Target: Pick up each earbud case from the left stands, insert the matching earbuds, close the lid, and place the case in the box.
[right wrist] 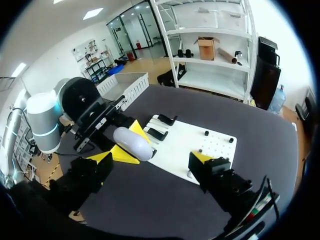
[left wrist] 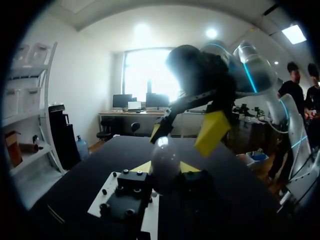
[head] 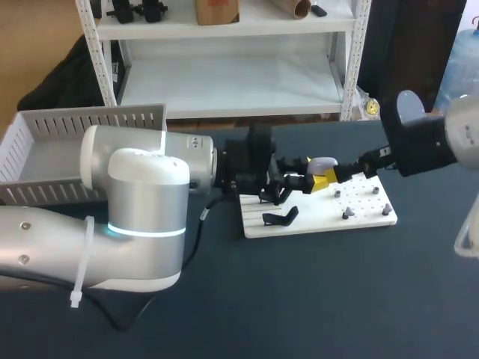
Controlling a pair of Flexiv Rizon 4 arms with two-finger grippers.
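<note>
The earbud case (right wrist: 132, 143) is hanging above the white board (head: 359, 213), near the worktop's middle. It is probably light, rigid and smooth-shelled, so slippery. Gripping across the broad sides, clear of the lid seam, is advisable. The left gripper (left wrist: 165, 167) is clamping it between both yellow tips. The right gripper (left wrist: 184, 132) is standing wide apart around its free end, apparently not touching. The box (head: 90, 120) is sitting at the far left edge.

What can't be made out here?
- Whether the earbud case holds earbuds: its lid looks shut.
- Earbuds on the white board: too small in every view.
- Box floor: left arm covers part in head view.
</note>
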